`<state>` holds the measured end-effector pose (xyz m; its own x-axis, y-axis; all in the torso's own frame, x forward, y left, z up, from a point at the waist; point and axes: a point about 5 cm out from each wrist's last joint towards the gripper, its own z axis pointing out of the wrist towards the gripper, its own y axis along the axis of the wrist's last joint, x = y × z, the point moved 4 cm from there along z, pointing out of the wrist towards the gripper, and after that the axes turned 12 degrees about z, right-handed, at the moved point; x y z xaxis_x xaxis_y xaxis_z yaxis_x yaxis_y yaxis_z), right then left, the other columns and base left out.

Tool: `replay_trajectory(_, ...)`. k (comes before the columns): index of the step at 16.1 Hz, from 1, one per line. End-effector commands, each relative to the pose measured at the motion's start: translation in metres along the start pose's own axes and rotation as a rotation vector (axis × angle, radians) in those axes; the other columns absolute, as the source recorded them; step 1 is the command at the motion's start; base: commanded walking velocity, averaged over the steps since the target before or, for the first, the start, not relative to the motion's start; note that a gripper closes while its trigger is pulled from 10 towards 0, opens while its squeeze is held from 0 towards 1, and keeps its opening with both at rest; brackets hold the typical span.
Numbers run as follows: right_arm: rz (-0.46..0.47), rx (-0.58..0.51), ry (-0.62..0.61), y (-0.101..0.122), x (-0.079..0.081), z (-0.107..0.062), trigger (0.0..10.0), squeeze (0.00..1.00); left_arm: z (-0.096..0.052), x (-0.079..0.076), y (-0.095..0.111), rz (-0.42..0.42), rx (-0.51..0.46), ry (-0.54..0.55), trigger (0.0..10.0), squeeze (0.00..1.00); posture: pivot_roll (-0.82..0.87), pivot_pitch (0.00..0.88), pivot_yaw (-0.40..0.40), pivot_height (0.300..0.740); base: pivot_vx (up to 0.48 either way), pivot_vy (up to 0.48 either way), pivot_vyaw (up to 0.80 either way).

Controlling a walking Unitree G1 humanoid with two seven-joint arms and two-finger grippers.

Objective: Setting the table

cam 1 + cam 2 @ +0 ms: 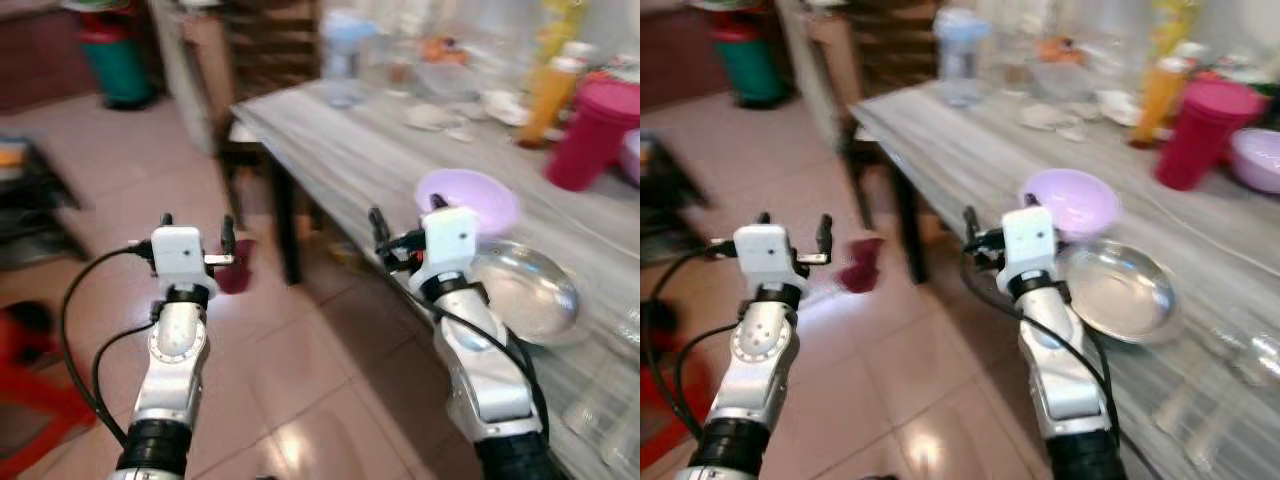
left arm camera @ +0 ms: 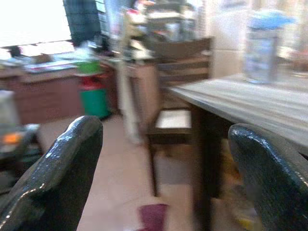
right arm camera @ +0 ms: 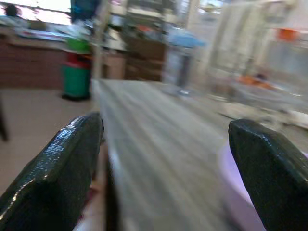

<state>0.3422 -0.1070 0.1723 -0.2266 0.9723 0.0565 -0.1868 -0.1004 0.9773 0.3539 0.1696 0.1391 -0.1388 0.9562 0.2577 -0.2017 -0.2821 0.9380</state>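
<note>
A grey wooden table (image 1: 340,150) stretches away on my right. On it, a pale purple bowl (image 1: 468,195) sits next to a shiny steel plate (image 1: 525,290). My right gripper (image 1: 407,215) hovers at the table's near edge, just left of the purple bowl (image 3: 233,192), open and empty. Out over the tiled floor, left of the table, my left gripper (image 1: 197,228) is also open and holds nothing. In the wrist views the black fingers (image 2: 57,173) (image 3: 57,168) stand wide apart.
Farther along the table stand a magenta tumbler (image 1: 592,135), an orange bottle (image 1: 548,100), a blue-lidded jug (image 1: 343,58) and clear glasses (image 1: 1240,350). A dark chair (image 1: 250,140) is at the table's far end. A green bin (image 1: 115,65) and a red stool (image 1: 30,390) are on the left.
</note>
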Motion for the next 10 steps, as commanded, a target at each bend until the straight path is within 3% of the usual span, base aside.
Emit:
replay_trajectory(1,0.012,-0.005,-0.013,-0.001,-0.001,0.0,10.0,0.0,0.0,-0.003,0.0,0.002,0.013,-0.016,10.0,0.0,-0.17,0.084,0.048,0.74,0.0,0.0,0.8)
replay_trajectory(3,0.11,0.01,-0.037,-0.006,-0.003,0.003,10.0,0.0,-0.003,-0.01,-0.002,-0.057,0.028,-0.117,10.0,0.0,-0.14,0.074,0.053,0.74,0.0,0.0,0.26)
replay_trajectory(5,0.114,0.013,-0.046,-0.004,-0.007,0.007,10.0,0.0,-0.004,-0.008,-0.007,-0.062,0.052,-0.126,10.0,0.0,-0.14,0.077,0.054,0.74,0.0,0.0,0.0)
replay_trajectory(8,0.14,0.037,-0.092,-0.007,-0.023,0.007,10.0,0.0,-0.005,-0.013,-0.01,-0.092,0.083,-0.15,10.0,0.0,-0.14,0.078,0.05,0.74,0.0,0.0,-0.71)
replay_trajectory(10,0.148,0.036,-0.105,-0.008,-0.026,0.005,10.0,0.0,-0.007,-0.016,-0.013,-0.106,0.1,-0.161,10.0,0.0,-0.15,0.076,0.051,0.74,0.0,0.296,-0.74)
